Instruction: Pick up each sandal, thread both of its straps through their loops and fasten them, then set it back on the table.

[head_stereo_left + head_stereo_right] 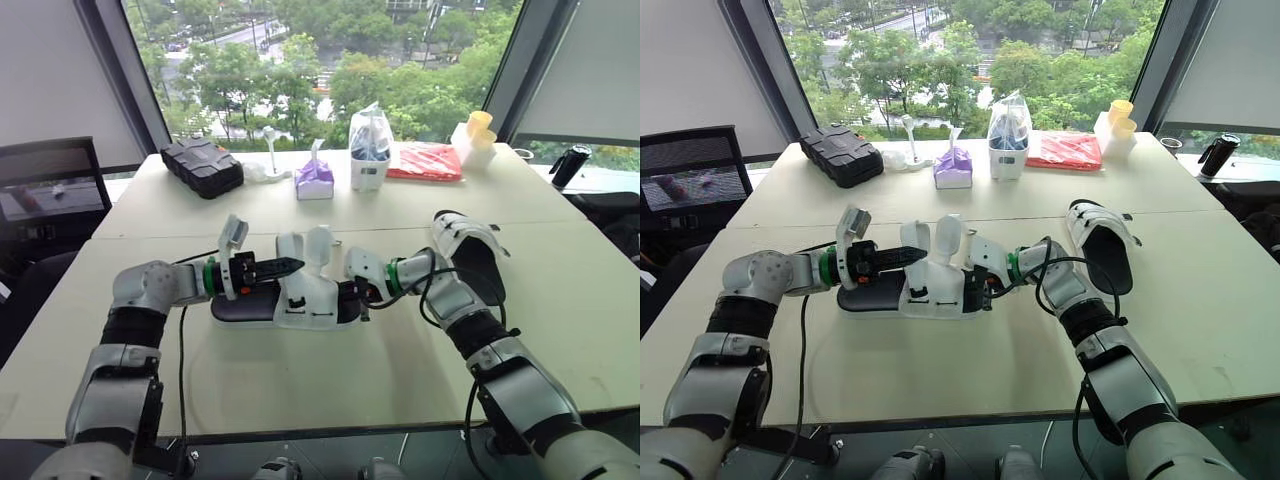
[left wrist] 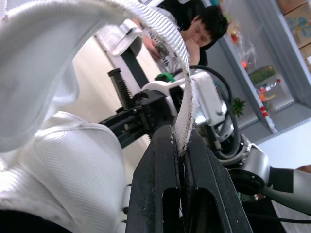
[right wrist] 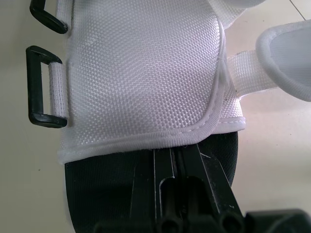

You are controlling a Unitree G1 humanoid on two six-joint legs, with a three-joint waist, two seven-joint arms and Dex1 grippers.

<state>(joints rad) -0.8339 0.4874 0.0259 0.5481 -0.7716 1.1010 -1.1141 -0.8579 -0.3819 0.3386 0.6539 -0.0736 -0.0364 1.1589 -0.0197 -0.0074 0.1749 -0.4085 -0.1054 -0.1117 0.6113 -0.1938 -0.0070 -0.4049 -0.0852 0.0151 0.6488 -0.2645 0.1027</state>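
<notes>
1. Pinching the white webbing strap (image 2: 167, 36) between its two black fingers, the left tool (image 1: 290, 267) is pressed together on it. The strap rises out of the tips and arches back over toward the sandal's upper. I judge this grip is meant to steer the free end toward a loop.
2. Facing it from the other side, the right tool (image 1: 355, 292) is closed on the end of the sandal (image 1: 300, 298), with its fingers clamped where the black sole meets the white mesh upper. That looks like a bracing hold, steadying the shoe while the other tool works the strap.
3. The sandal lies between the two tools, low over the counter (image 1: 300, 380). I cannot tell whether its sole rests on the surface or is lifted just off it. Both strap flaps stand upright and unfastened.
4. The two black loops (image 3: 41, 87) sit on the flank of the upper, beside the right tool's fingers and apart from the strap. Nothing has been threaded yet, so the task seems to be at an early stage.
5. Past the right tool, beside that arm's forearm, the second sandal (image 1: 470, 255) lies on the counter. The arm's black cable (image 1: 432, 290) hangs near it and could snag during a reach.
6. Well beyond both tools, along the counter's far edge, stand a black case (image 1: 203, 166), a purple tissue pack (image 1: 314, 178), a clear bag (image 1: 369, 148), a red packet (image 1: 425, 160) and yellow cups (image 1: 478, 128). None of them blocks the work.
7. A seated person (image 2: 194, 29) is behind the right arm in the left wrist view.
</notes>
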